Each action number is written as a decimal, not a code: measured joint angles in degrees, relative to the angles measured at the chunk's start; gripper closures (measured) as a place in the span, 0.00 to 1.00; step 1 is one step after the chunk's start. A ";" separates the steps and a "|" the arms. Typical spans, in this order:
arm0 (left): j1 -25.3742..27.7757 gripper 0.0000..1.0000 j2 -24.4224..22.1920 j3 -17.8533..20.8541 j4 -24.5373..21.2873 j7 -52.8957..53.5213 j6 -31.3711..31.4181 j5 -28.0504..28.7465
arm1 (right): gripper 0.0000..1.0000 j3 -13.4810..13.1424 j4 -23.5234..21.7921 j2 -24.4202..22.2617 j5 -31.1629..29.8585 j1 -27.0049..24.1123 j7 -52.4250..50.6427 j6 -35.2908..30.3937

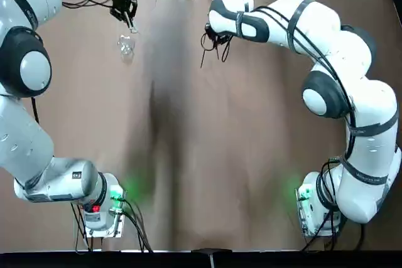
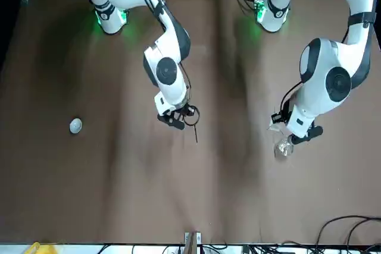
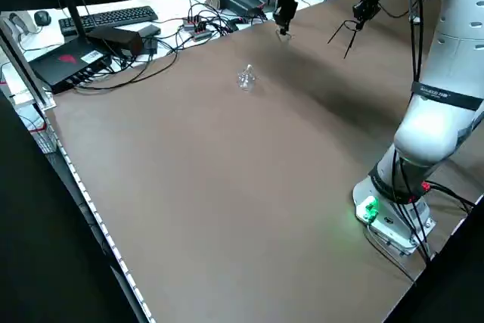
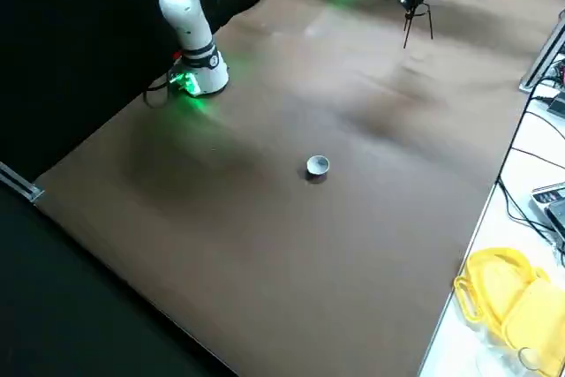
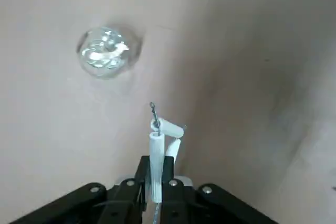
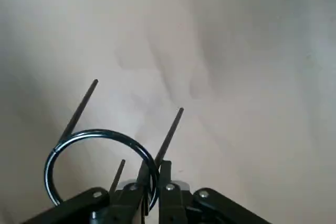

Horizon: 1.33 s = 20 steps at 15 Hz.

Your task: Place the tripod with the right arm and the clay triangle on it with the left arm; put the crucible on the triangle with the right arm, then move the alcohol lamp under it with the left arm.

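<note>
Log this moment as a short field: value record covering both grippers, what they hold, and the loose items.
left gripper: shut on the clay triangle, above the table near the alcohol lamp
right gripper: shut on the tripod's ring, legs off the table
alcohol lamp: on the table, on the left arm's side
crucible: on the table, on the right arm's side, in neither gripper
stack: not begun; tripod not yet set down
beyond table edge: yellow item
</note>
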 joint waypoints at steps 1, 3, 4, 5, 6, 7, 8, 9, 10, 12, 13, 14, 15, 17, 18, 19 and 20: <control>-0.11 0.88 0.00 -0.17 0.64 -0.68 -0.02 -1.15 | 0.91 0.42 0.68 0.68 0.01 0.03 0.11 0.11; -0.21 0.88 0.00 -0.28 1.66 -1.87 -0.06 -3.35 | 0.91 0.83 2.16 2.00 0.06 0.16 0.21 0.21; -0.21 0.88 0.00 -0.42 2.08 -2.33 -0.06 -4.39 | 0.91 0.98 2.75 2.56 0.10 0.24 0.36 0.21; -0.22 0.88 0.00 -0.66 2.51 -2.82 -0.06 -5.16 | 0.91 1.12 3.16 3.03 0.15 0.36 0.81 0.44; -0.23 0.88 0.00 -0.96 2.92 -3.59 -0.07 -5.53 | 0.91 1.25 3.48 3.52 0.16 0.55 1.44 1.34; -0.25 0.88 0.00 -1.31 3.20 -4.48 -0.08 -5.63 | 0.91 1.34 3.64 4.04 0.16 0.85 2.02 2.57; -0.27 0.88 0.00 -1.72 3.37 -5.40 -0.08 -5.64 | 0.91 1.41 3.75 4.57 0.16 1.20 2.39 3.56; -0.29 0.88 0.00 -2.22 3.42 -6.30 -0.08 -5.65 | 0.91 1.46 3.91 5.08 0.16 1.56 2.67 4.35; -0.35 0.88 0.03 -2.72 3.47 -7.14 -0.08 -5.66 | 0.92 1.48 4.05 5.46 0.17 1.87 2.79 4.99; -0.46 0.88 0.20 -3.65 3.60 -8.74 -0.09 -6.00 | 0.89 1.48 4.21 5.52 0.17 2.22 2.83 5.19; -0.54 0.88 0.38 -3.95 3.63 -9.31 -0.09 -6.68 | 0.89 1.47 4.27 5.52 0.17 2.24 2.83 5.21; -0.72 0.88 0.64 -4.06 3.65 -9.63 -0.09 -7.75 | 0.82 1.44 4.31 5.52 0.17 2.24 2.83 5.22; -1.04 0.88 0.96 -4.08 3.67 -9.75 -0.09 -8.78 | 0.74 1.38 4.38 5.53 0.17 2.22 2.83 5.26; -1.77 0.88 1.83 -4.24 3.73 -10.05 -0.09 -10.67 | 0.55 1.18 4.80 5.52 0.17 2.02 2.84 5.31; -2.10 0.88 2.39 -4.42 3.75 -10.08 -0.08 -11.34 | 0.46 1.09 5.15 5.47 0.18 1.83 2.85 5.32; -2.62 0.88 2.99 -4.50 3.79 -10.08 -0.07 -11.68 | 0.37 0.98 5.53 5.32 0.19 1.56 2.87 5.30; -3.94 0.88 4.21 -4.61 3.86 -10.15 0.00 -11.84 | 0.24 0.83 6.16 4.75 0.24 0.81 2.88 5.23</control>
